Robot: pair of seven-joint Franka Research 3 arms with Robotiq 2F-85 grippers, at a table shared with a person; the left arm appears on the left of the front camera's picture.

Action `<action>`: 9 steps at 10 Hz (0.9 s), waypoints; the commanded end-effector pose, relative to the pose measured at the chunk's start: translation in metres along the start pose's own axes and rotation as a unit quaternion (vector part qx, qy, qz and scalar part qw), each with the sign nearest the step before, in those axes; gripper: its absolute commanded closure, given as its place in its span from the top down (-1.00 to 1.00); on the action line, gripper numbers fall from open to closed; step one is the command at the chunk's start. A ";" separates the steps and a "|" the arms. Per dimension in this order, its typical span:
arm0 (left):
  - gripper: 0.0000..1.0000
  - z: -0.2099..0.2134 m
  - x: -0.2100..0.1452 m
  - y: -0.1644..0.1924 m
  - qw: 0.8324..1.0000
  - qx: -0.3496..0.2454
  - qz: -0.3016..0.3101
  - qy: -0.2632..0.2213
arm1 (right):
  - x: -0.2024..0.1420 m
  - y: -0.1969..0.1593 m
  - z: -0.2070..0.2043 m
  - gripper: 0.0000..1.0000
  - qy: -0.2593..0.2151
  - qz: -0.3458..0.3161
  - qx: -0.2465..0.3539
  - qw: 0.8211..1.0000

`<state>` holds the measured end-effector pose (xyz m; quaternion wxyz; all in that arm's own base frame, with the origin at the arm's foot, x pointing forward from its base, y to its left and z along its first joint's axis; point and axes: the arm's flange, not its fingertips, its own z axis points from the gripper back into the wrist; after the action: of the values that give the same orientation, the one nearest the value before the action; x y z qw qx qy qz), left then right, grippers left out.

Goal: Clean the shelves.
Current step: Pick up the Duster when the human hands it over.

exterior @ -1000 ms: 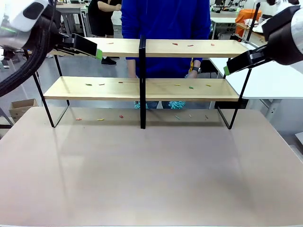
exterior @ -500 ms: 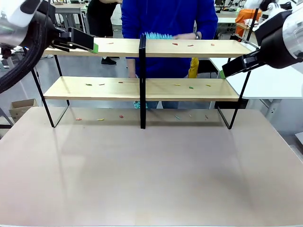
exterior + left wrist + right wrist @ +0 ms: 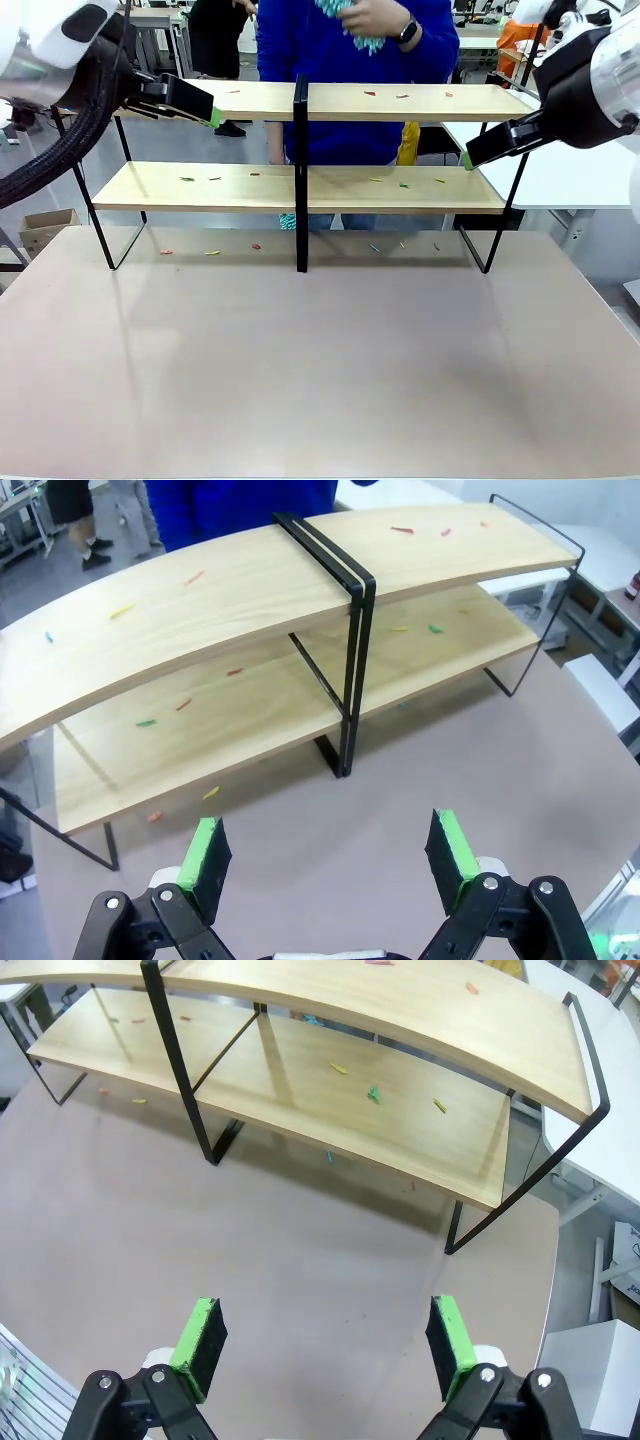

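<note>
The shelves (image 3: 400,102) stand at the far side of the tabletop, two light wooden boards on a black frame with a centre post (image 3: 300,170). Small coloured scraps (image 3: 385,95) lie on both boards and on the table under them. Behind the rack a person in blue holds a teal duster (image 3: 350,18) above the top board. My left gripper (image 3: 208,112) hovers open by the top board's left end; in the left wrist view (image 3: 328,830) nothing sits between its pads. My right gripper (image 3: 470,157) is open near the lower board's right end, empty in the right wrist view (image 3: 325,1315).
The beige tabletop (image 3: 320,350) stretches in front of the rack. A white table (image 3: 570,170) stands to the right, just behind the frame's right leg (image 3: 490,262). A cardboard box (image 3: 45,228) sits on the floor at left.
The person's hand lifted the teal duster from below the lower board to the top board, then above it. Both grippers shifted only slightly.
</note>
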<state>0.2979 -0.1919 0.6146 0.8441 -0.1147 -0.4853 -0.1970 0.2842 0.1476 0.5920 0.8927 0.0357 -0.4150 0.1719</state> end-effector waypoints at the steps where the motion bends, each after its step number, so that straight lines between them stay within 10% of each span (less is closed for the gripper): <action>1: 1.00 0.010 -0.024 0.002 1.000 0.009 -0.008 -0.007 | 0.004 0.000 -0.004 1.00 -0.005 -0.009 0.003 1.000; 9: 1.00 0.006 0.002 -0.001 1.000 0.002 -0.006 -0.006 | 0.019 0.040 0.053 1.00 -0.069 -0.037 -0.005 0.997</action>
<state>0.2937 -0.1906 0.6194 0.8412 -0.1106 -0.4902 -0.1997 0.2495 0.1749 0.6370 0.8670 0.0570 -0.4701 0.1550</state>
